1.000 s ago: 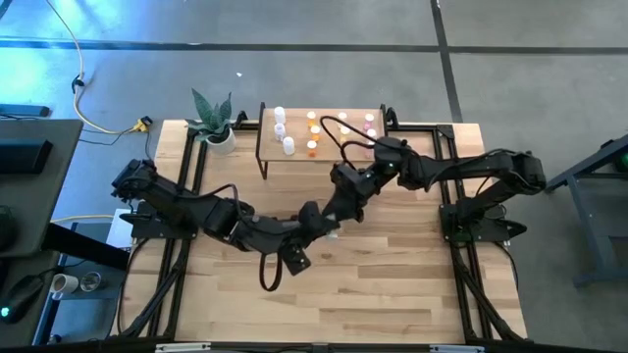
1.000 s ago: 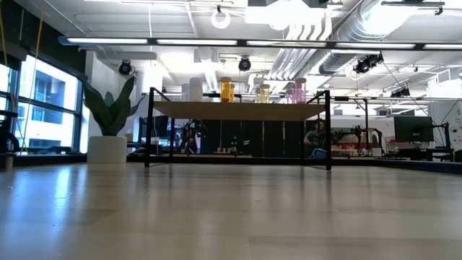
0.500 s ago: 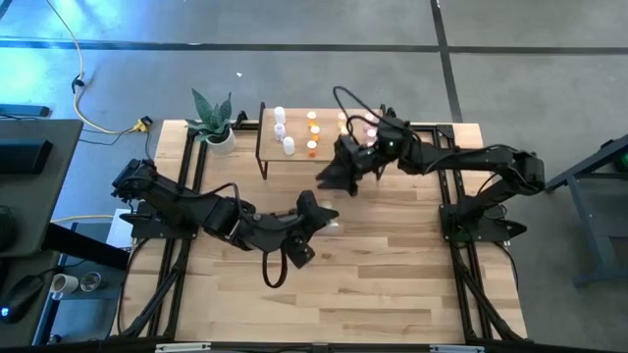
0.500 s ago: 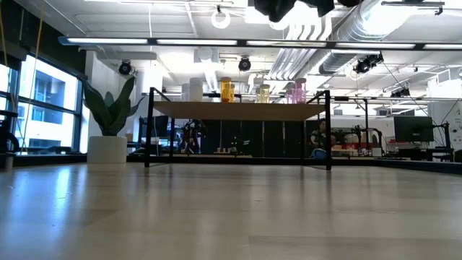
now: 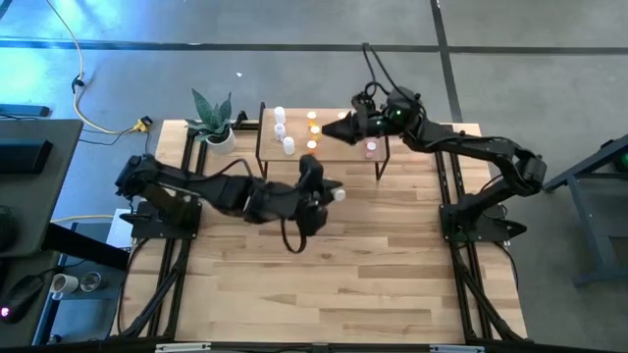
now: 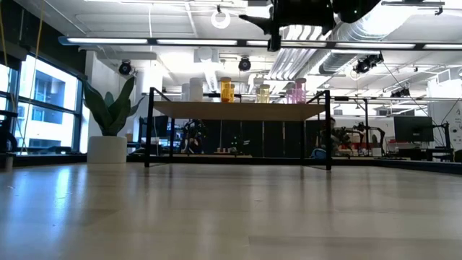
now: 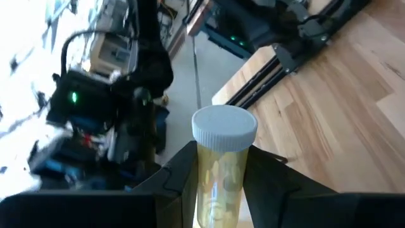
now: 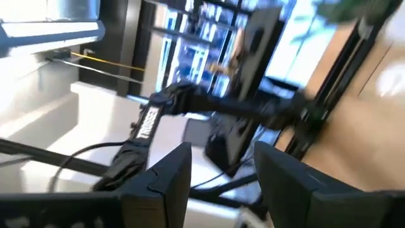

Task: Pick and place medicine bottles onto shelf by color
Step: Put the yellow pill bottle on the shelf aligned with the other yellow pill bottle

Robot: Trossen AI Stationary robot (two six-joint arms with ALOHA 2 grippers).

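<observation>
both arms moved since the earlier frames: left arm swung from mid-table toward the shelf, right arm moved away and back over the shelf's right half.

left gripper (image 5: 332, 193) sits over the striped wooden tabletop (image 5: 392, 265), just in front of the shelf, clenched on a bottle (image 7: 221, 163). wrist view shows a translucent yellow cylinder with a ribbed white screw cap, pinched between the two dark fingers (image 7: 178, 180), cap standing clear above them.

shelf (image 6: 238, 110): flat light-wood board on thin black metal legs, at the far edge of the table. bottles standing on it are grouped: white ones (image 5: 282, 128) on the left, orange-yellow ones (image 5: 312, 130) in the middle, pink ones (image 5: 371, 147) on the right.

right gripper (image 5: 333, 129) hovers above the shelf, over the orange-yellow and pink groups, fingers spread with nothing between them in the right wrist view.

potted plant (image 5: 216, 120) in a white round pot stands just left of the shelf.
</observation>
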